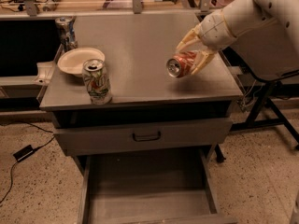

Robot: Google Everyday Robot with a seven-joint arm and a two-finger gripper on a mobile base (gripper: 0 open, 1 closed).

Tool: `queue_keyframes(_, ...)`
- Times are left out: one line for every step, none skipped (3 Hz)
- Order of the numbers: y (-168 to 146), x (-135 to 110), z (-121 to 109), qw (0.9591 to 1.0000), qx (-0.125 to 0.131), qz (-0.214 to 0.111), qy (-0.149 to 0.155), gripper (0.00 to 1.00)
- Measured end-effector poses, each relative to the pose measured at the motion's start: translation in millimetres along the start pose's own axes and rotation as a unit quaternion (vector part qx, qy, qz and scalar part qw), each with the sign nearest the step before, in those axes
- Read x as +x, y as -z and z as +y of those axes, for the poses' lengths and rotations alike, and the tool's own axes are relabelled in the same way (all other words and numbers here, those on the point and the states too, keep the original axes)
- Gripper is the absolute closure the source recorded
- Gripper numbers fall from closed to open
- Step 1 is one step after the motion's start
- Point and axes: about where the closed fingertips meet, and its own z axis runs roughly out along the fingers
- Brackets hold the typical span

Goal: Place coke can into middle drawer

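Note:
My gripper [192, 55] is shut on the coke can [180, 65], a red-orange can held on its side with its silver end facing the camera. It hangs above the right part of the grey cabinet top [140, 50]. Below, the middle drawer [147, 190] is pulled out, wide and shallow with a bare grey floor. The can is above and behind the drawer, over the cabinet top, not over the drawer.
A white-green can [97, 81] stands at the front left of the top. A white bowl [80, 60] and a dark silvery can [66, 31] sit behind it. The shut upper drawer front has a dark loop handle [146, 136]. A black stand [266, 101] is at right.

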Motion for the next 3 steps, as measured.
queue_keyframes(-2,-4,-1,0.9999,-0.011,0.006,0.008,1.00)
queue_keyframes(9,-27,15,0.9983,-0.048,0.027,0.022,1.00)
queue_keyframes(23,-69,54,0.9929,-0.105,0.046,0.032,1.00)
